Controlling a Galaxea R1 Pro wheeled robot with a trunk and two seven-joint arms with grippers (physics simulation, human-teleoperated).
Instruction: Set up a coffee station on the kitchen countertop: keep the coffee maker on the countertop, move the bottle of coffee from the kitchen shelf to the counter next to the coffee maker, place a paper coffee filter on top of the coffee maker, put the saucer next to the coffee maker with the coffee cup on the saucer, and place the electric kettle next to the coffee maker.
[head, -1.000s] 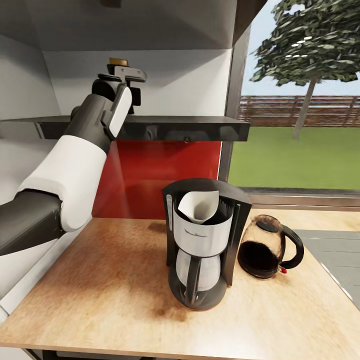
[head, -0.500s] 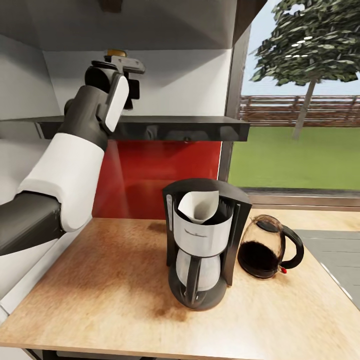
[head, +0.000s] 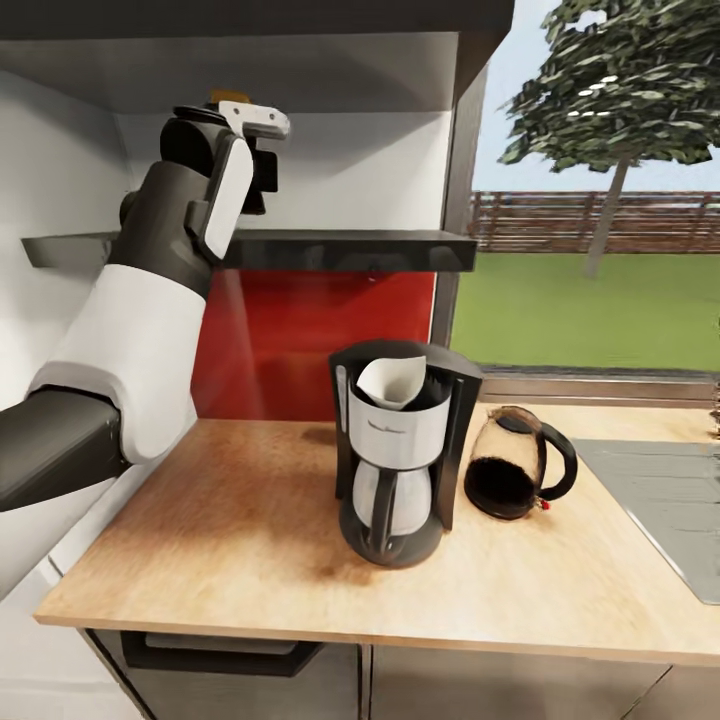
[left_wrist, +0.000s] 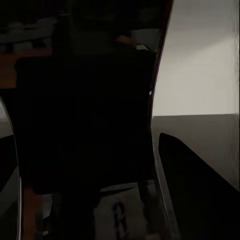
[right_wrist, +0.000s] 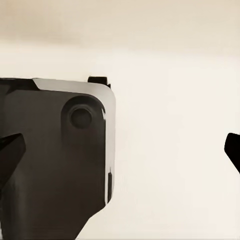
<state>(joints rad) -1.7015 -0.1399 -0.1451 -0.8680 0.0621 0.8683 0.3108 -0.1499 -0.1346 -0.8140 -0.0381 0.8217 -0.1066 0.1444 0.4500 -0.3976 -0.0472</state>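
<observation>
A window shows a tree, a wooden fence and a lawn; a grey sink lies at right.

You have the black-and-silver coffee maker upright on the tan kitchen countertop with the white paper coffee filter in its top, the glass electric kettle just beside it, and the bottle of coffee's gold lid peeking above the dark kitchen shelf.

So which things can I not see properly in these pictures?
- Bottle of coffee: head view shows just a gold-tan bit; the left hand and wrist cover the rest.
- Left hand's grip: its wrist view is too dark.
- Right hand: its fingertips are cut off by the picture edges.
</observation>
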